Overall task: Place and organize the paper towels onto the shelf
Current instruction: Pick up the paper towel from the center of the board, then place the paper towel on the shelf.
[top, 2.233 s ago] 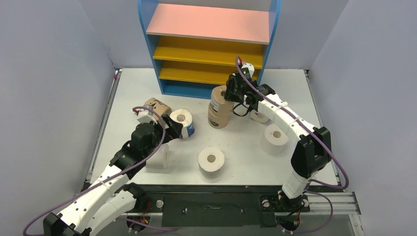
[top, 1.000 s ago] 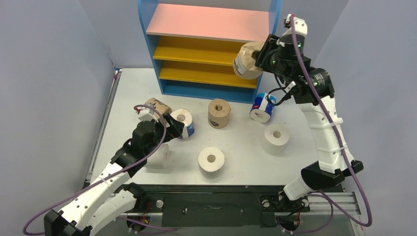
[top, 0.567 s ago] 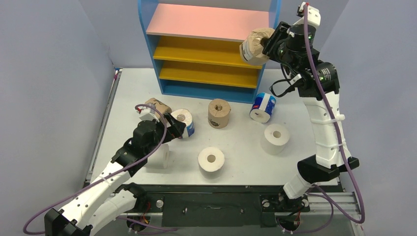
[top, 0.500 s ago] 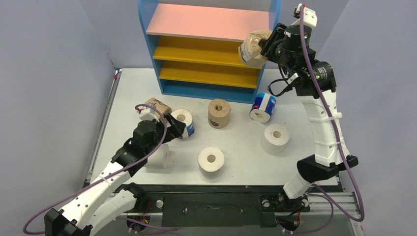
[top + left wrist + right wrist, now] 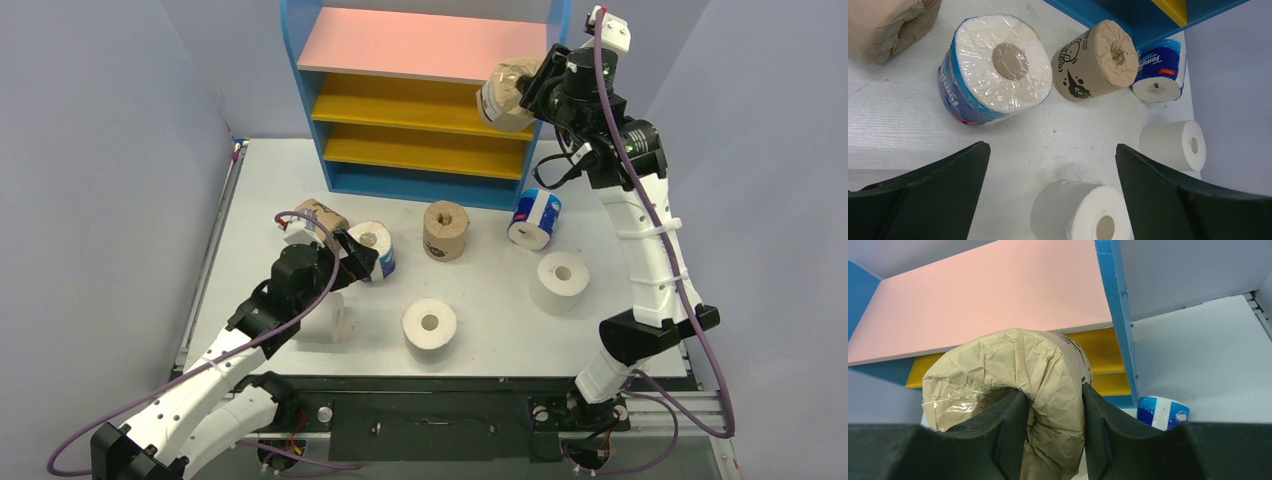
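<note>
Paper towels lie scattered over the table, and one tan-wrapped roll is pinched by its crumpled end between the dark fingers of the right gripper, raised in the air. Just beyond those fingertips the pink top board of the shelf is seen, its blue side panel up to their right. Below and to their right a blue-and-white roll rests on the table. The left gripper is held low over the table with its fingers spread wide and nothing between them. Ahead of its fingertips lies a second blue-and-white roll, with a tan labelled roll beyond to the right and a plain white roll beneath the gap.
</note>
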Motion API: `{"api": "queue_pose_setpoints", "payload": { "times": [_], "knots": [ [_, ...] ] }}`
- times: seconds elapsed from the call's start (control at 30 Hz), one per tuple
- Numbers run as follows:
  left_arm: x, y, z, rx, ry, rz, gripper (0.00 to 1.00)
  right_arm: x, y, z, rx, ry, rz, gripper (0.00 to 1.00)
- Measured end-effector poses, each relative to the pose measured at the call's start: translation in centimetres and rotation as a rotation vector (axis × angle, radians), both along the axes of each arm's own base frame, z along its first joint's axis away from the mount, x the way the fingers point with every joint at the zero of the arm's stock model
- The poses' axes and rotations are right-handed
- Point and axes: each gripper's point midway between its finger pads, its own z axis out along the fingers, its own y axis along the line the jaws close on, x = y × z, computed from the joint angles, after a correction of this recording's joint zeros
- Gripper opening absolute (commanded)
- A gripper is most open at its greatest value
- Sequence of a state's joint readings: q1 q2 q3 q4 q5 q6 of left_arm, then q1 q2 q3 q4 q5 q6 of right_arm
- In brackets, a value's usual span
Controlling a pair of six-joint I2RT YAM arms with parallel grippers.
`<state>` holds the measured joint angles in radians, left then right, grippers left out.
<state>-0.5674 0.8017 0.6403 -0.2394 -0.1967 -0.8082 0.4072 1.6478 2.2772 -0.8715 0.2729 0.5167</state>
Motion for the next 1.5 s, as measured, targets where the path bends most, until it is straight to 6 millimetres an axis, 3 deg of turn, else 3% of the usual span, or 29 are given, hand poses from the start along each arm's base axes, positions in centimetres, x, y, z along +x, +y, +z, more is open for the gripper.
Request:
{"api": "queue_pose_setpoints", "payload": {
  "times": [0.37,0.67,0.97,1.23,1.5],
  "knots": [
    [0.1,0.0,-0.2,0.004,0.008,0.000,0.97,2.1,1.8,-4.5,-0.041,0.091,0.018,0.36],
    [0.1,-0.1,-0.5,0.008,0.015,0.000,0.97,2.9,2.1,-5.0,-0.033,0.088,0.013,0.36],
    [0.2,-0.2,-0.8,0.010,0.027,-0.002,0.97,4.2,0.4,-8.7,-0.038,0.162,-0.038,0.35],
    [0.5,-0.5,-1.2,0.008,0.048,0.003,0.97,5.9,-0.3,-9.5,-0.008,0.162,-0.072,0.35],
    [2.1,-1.8,0.4,-0.012,0.037,-0.008,0.97,6.9,-0.1,-11.1,0.000,0.194,-0.075,0.35]
  ]
}}
